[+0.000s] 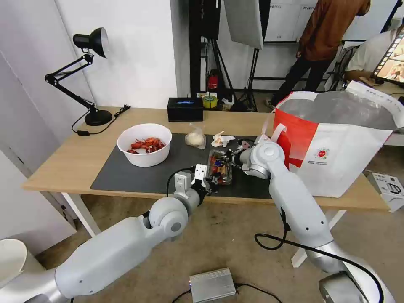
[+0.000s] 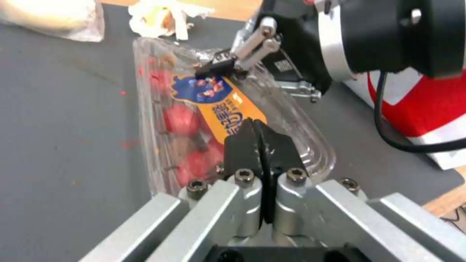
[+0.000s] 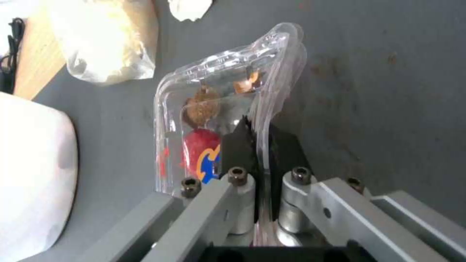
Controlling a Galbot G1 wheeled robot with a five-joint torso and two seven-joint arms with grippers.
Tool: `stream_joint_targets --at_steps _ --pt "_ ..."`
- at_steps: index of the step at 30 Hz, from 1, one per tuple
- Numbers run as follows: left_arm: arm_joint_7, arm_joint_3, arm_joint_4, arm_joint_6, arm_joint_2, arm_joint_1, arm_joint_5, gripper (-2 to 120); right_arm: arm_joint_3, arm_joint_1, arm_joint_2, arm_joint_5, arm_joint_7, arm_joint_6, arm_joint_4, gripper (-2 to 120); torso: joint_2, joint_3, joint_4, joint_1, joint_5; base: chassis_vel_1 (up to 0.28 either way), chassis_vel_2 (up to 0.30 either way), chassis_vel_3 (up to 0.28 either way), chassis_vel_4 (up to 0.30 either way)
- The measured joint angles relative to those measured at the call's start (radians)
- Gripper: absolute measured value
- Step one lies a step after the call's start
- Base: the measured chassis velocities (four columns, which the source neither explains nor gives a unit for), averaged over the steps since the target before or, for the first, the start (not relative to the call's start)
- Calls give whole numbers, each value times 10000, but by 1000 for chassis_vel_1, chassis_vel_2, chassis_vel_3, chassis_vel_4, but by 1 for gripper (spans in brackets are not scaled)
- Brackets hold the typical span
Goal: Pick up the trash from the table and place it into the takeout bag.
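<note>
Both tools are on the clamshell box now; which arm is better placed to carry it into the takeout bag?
Right, probably. The right tool is shut on the rim of the clamshell box, and that arm stands right beside the takeout bag. The left tool, pinching the box's near end, would have to reach across.

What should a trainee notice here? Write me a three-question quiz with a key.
1. Which item are the left gripper and right gripper both shut on?
A. crumpled tissue
B. clear clamshell box
C. small clear bag
2. True or false: the takeout bag stands at the robot's left end of the table.
3. What does the white bowl sit on?

Key: 1 B. 2 False, it stands at the right end. 3 The dark grey mat.
</note>
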Motion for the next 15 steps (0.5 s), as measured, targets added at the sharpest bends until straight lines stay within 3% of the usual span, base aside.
stream_joint_targets --at_steps 5,15 --pt "-164 -142 -92 -4 98 80 -4 1 49 -52 -29 32 1 -1 58 1 0 -2 0 0 -2 0 0 0 0" --pt "-292 -764 -652 10 731 656 22 36 205 -141 -122 138 -2 -6 221 1 1 -1 -2 -2 -1 0 0 0 0"
